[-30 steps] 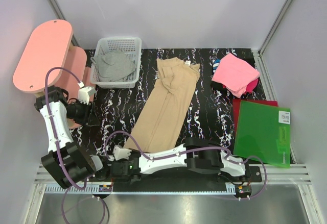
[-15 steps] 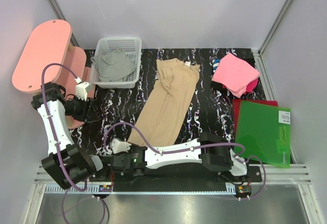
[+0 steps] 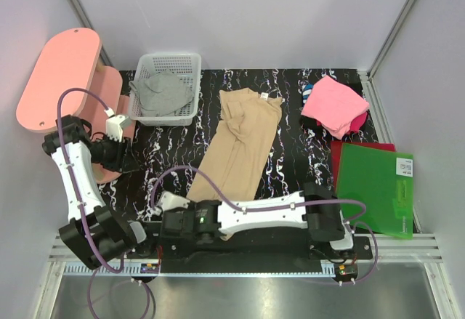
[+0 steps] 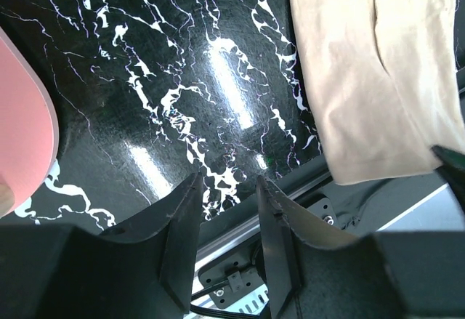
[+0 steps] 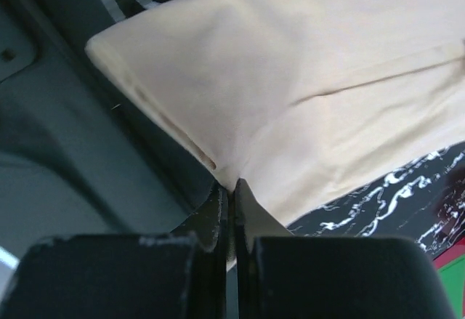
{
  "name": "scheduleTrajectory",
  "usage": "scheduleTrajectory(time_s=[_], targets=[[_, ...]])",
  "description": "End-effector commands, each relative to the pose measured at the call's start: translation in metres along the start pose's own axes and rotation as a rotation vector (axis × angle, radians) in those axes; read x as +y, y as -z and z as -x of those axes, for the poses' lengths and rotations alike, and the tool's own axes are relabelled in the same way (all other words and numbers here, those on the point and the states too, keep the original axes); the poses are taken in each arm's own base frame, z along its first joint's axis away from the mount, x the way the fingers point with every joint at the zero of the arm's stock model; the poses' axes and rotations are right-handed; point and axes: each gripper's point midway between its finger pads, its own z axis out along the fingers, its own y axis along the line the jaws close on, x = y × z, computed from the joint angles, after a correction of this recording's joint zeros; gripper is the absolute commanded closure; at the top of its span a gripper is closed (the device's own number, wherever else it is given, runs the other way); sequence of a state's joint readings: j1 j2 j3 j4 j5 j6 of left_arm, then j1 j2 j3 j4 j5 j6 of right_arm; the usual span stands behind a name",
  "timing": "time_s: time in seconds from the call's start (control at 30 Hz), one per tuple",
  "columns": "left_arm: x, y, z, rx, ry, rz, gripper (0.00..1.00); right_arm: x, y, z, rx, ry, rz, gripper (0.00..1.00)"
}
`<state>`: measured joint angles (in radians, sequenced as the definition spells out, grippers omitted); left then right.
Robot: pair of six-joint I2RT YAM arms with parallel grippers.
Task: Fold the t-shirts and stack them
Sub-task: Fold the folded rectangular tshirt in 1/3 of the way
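The tan t-shirt [image 3: 238, 148] lies as a long strip down the middle of the black marbled table [image 3: 167, 152], neck label at the far end. My right gripper [image 5: 231, 185] is shut on a pinch of its near hem [image 5: 305, 65], over the table's front rail; the right arm [image 3: 254, 216] reaches left across the near edge. My left gripper [image 3: 125, 158] hovers open and empty [image 4: 227, 181] over bare table, left of the tan t-shirt [image 4: 370, 79]. A grey t-shirt [image 3: 161, 92] sits crumpled in the basket. The pink t-shirt [image 3: 334, 105] lies folded at the back right.
A white mesh basket [image 3: 190, 61] stands at the back left. A pink stool [image 3: 58, 79] is against the left wall, its edge close to the left gripper [image 4: 22, 152]. The green sheet [image 3: 374, 188] lies on a red one at the right.
The right arm has risen with the hem, dragging the tan t-shirt slightly towards the near side. The left arm has risen a little.
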<state>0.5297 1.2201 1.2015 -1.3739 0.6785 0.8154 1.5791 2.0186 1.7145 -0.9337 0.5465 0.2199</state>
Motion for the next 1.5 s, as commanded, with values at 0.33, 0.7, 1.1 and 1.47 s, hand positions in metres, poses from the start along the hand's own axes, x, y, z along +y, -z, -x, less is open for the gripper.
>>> scheduleTrajectory(time_s=[0.33, 0.7, 1.1, 1.47], targets=[[0.008, 0.007, 0.010, 0.027, -0.026, -0.018, 0.60, -0.257, -0.087, 0.015, -0.015, -0.435, -0.241, 1.00], [0.008, -0.002, 0.011, 0.080, -0.026, -0.081, 0.59, -0.331, -0.186, -0.018, 0.131, -0.533, -0.204, 0.55], [-0.105, -0.061, -0.004, 0.236, -0.324, -0.245, 0.57, -0.397, -0.111, -0.046, 0.137, -0.819, -0.545, 0.01], [-0.117, -0.142, 0.006, 0.329, -0.322, -0.311, 0.59, -0.288, -0.088, -0.073, 0.072, -0.974, -0.275, 0.00]])
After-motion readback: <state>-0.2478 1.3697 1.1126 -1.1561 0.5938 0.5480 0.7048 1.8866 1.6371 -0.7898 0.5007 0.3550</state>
